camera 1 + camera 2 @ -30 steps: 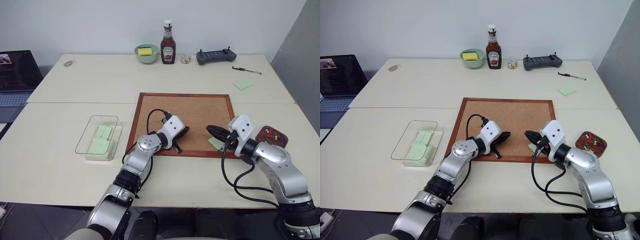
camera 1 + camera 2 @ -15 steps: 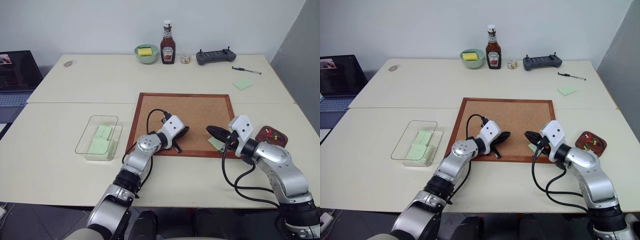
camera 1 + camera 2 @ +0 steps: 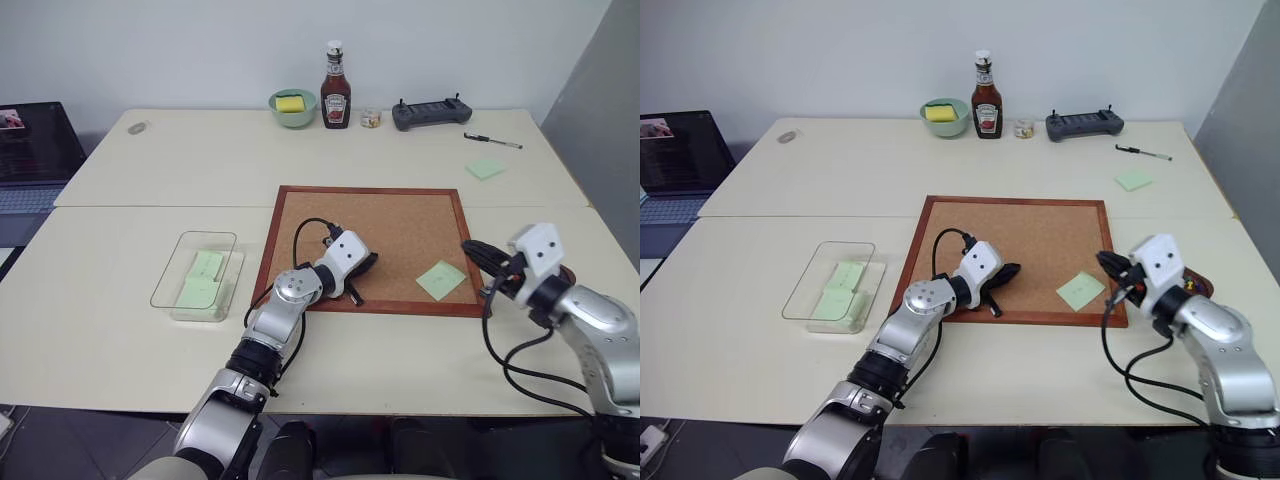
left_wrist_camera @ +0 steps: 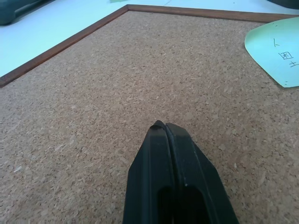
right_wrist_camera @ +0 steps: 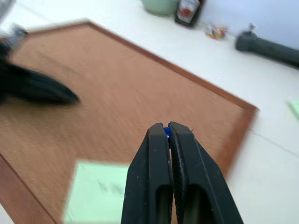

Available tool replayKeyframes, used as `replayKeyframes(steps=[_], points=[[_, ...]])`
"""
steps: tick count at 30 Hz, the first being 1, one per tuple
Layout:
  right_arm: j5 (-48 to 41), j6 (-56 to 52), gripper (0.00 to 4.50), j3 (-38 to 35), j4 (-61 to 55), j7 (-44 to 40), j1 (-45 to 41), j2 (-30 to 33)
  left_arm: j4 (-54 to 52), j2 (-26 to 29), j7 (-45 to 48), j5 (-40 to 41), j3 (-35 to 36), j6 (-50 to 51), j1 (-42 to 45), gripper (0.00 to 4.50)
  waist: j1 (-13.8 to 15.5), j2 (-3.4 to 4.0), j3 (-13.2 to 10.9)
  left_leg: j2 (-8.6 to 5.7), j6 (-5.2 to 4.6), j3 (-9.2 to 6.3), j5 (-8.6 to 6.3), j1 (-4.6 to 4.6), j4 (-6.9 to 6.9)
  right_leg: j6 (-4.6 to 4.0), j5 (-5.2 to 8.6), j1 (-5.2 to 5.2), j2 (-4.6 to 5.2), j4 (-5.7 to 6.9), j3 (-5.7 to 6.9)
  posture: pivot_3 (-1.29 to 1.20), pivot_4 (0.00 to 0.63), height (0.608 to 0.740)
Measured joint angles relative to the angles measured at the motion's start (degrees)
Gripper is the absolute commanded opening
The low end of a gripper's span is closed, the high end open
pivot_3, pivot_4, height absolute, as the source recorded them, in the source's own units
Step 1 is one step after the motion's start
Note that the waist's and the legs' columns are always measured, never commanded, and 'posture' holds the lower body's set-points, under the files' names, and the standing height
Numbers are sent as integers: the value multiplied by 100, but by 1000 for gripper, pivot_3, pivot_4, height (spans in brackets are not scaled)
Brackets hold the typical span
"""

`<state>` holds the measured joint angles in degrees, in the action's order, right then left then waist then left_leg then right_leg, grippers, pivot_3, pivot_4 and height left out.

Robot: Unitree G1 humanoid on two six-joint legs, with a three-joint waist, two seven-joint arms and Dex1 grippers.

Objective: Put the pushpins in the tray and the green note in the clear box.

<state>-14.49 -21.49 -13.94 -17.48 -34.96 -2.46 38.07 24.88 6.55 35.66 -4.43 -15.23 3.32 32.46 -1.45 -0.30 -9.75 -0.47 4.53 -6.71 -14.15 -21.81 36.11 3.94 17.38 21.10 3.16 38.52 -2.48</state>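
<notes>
Pinching a blue pushpin (image 5: 166,131), your right tool (image 5: 167,128) could drop it short of the tray (image 3: 1196,284); the clenched left tool (image 4: 164,128) rests empty on the corkboard (image 3: 385,215).

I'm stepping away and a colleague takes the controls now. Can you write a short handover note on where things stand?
Left gripper: shut, empty, resting on the corkboard.
Right gripper: shut on a blue pushpin, held over the corkboard's right edge, beside the tray.
Green note: lies loose on the corkboard, near its front right corner.
Clear box: on the table to the left of the corkboard, already holding green notes.
Done: the pin is off the note.
Left: drop the blue pushpin in the tray, then move the green note to the clear box.
</notes>
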Motion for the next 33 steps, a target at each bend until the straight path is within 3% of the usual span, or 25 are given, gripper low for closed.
replayKeyframes(steps=[3,11,23,33], points=[[441,141,7,-339,381,244,174,277,25,3,19,2,0,-7,3,0,-8,-1,0,2,0,3,0,4,0,0,0,0,0,1,-2,0,150,740],[1056,78,7,-331,895,723,161,403,123,-18,77,0,-7,-30,73,0,3,5,3,0,0,5,0,3,1,1,0,-2,0,0,-4,0,150,740],[1367,-448,7,-162,1117,735,174,502,167,-14,100,0,-5,-42,87,0,2,6,4,0,0,6,0,4,1,1,0,-2,0,0,-4,0,150,740],[1375,-548,2096,-160,1108,750,178,501,178,-15,97,-1,-5,-43,87,0,2,6,4,1,0,5,0,4,1,2,1,-2,0,0,-4,0,150,740]])
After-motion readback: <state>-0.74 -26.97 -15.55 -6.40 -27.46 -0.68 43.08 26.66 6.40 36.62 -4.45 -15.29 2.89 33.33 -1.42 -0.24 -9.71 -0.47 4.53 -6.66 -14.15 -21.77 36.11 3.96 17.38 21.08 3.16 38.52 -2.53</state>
